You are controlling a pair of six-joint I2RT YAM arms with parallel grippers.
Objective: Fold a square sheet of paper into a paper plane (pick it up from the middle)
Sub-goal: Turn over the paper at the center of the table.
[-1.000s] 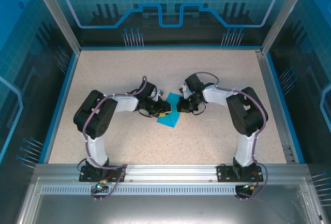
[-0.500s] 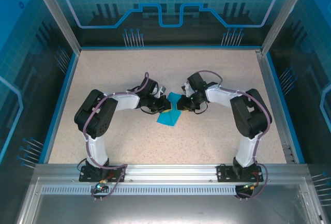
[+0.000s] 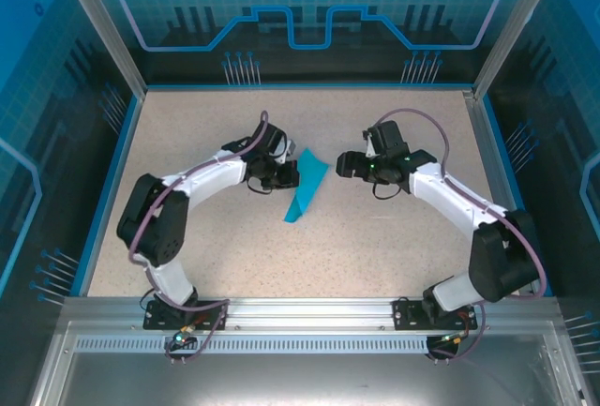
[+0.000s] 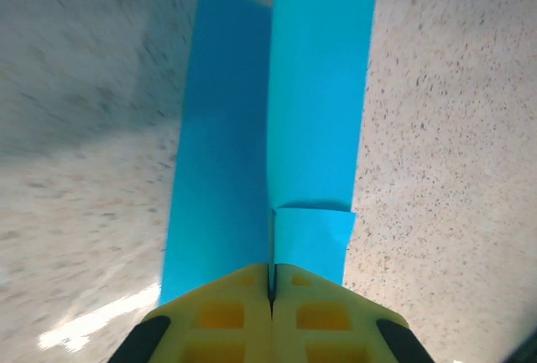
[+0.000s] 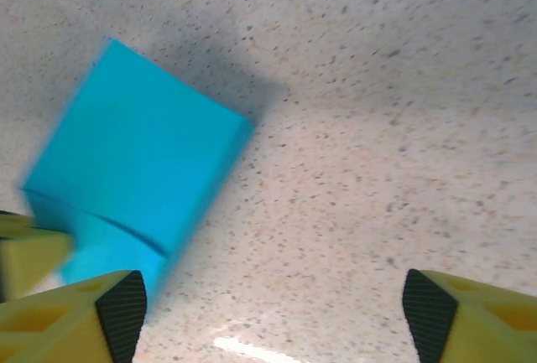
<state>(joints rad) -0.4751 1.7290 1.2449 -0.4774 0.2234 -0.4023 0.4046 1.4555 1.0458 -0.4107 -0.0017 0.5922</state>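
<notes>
Left wrist view: the left fingers (image 4: 220, 317) are clenched pad to pad on the near end of the paper plane (image 4: 312, 111), gripping it at a small folded flap where its layers meet. From there two long cyan panels run away from the camera, side by side along a central crease, over the speckled counter (image 4: 453, 128). Whether the far end rests on the counter or hangs just above it cannot be told from here.

Right wrist view: the right fingers (image 5: 71, 317) are released and spread wide, with nothing between them. The paper plane (image 5: 143, 166) sits ahead and to the left, apart from them, casting a shadow on the counter.

From the top external camera, the left fingers (image 3: 289, 177) meet the paper plane (image 3: 305, 188) just left of the counter's centre. Its wide end points far and its tip points near. The right fingers (image 3: 345, 164) sit to its right with a clear gap.

A second ago both sets of fingers crowded the paper, which lay as a broader flat patch. Since then the right arm has let go and swung out to the right. The left arm has reached farther from its base and carried the paper with it, and it now reads as a narrow dart.

That suggests the folding is largely finished, and one arm now has sole charge of the plane. The thin layers could spring apart or slip from such a small pinch.
</notes>
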